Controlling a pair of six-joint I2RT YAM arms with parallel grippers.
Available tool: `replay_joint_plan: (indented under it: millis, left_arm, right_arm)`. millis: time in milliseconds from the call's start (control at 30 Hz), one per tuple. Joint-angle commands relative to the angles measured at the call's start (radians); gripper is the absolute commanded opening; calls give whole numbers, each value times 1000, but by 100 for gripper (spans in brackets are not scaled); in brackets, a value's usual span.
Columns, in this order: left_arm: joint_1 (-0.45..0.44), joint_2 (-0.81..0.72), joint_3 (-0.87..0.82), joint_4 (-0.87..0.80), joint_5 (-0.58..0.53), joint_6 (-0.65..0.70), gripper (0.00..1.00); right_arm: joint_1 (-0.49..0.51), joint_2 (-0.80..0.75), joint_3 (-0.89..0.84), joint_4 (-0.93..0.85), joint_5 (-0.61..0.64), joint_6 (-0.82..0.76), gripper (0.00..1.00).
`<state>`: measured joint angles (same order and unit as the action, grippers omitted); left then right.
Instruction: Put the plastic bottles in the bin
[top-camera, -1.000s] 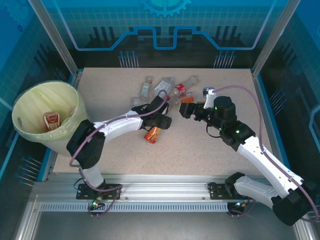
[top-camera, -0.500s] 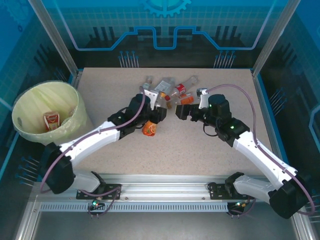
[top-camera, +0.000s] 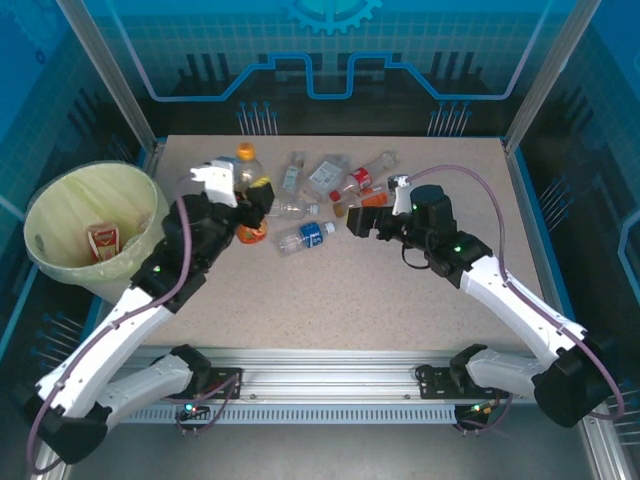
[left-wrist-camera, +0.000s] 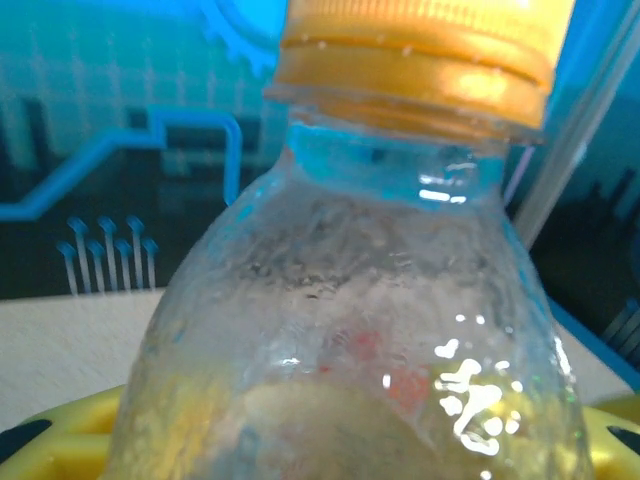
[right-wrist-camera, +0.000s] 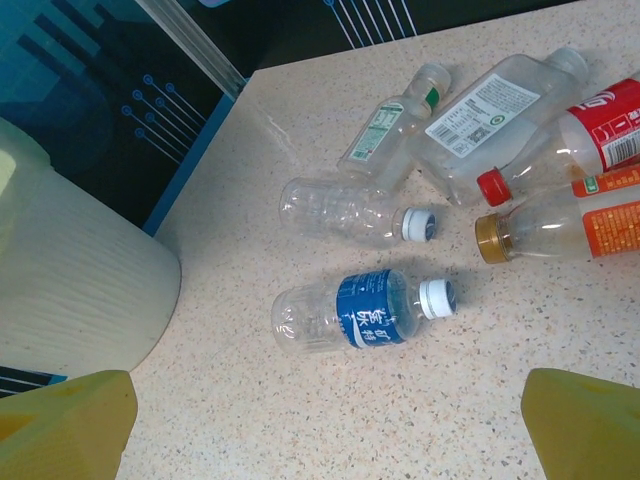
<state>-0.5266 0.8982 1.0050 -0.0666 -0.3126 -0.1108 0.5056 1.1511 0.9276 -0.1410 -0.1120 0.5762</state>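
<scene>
My left gripper (top-camera: 248, 205) is shut on an orange-capped clear bottle (top-camera: 246, 190), held upright above the table just right of the bin (top-camera: 60, 200). In the left wrist view that bottle (left-wrist-camera: 350, 300) stands right before the lens, with yellow fingertips (left-wrist-camera: 60, 445) at its sides. My right gripper (top-camera: 358, 222) hangs open over the table, and in its wrist view the yellow fingertips (right-wrist-camera: 585, 425) frame a blue-labelled bottle (right-wrist-camera: 365, 310) lying on its side. Behind it lie a clear white-capped bottle (right-wrist-camera: 350, 212), a green-labelled one (right-wrist-camera: 385, 125) and more plastic bottles (top-camera: 340, 178).
The bin's pale wall (right-wrist-camera: 70, 280) rises at the left of the right wrist view. A red-orange item (top-camera: 103, 240) lies inside the bin. A metal frame (top-camera: 320, 375) runs along the table's near edge, and blue panels stand on the other three sides.
The left arm has lifted the orange-capped bottle off the middle of the table and swung it left toward the bin, uncovering the blue-labelled bottle. The right gripper has drifted slightly left, still open.
</scene>
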Motion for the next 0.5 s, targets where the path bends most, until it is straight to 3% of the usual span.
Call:
replay_joint_plan:
  millis: [0, 267, 367, 467]
  left_arm:
    - [19, -53, 69, 12, -116, 118, 52]
    - [65, -76, 162, 123, -305, 349, 52]
    - [154, -62, 213, 119, -326, 374, 52]
    - [287, -38, 242, 62, -349, 303, 51]
  right_arm:
    - [8, 24, 12, 37, 3, 41, 100]
    - [7, 80, 22, 69, 15, 86, 100]
    - [8, 90, 26, 83, 6, 86, 100]
    - [8, 93, 27, 84, 6, 85, 100]
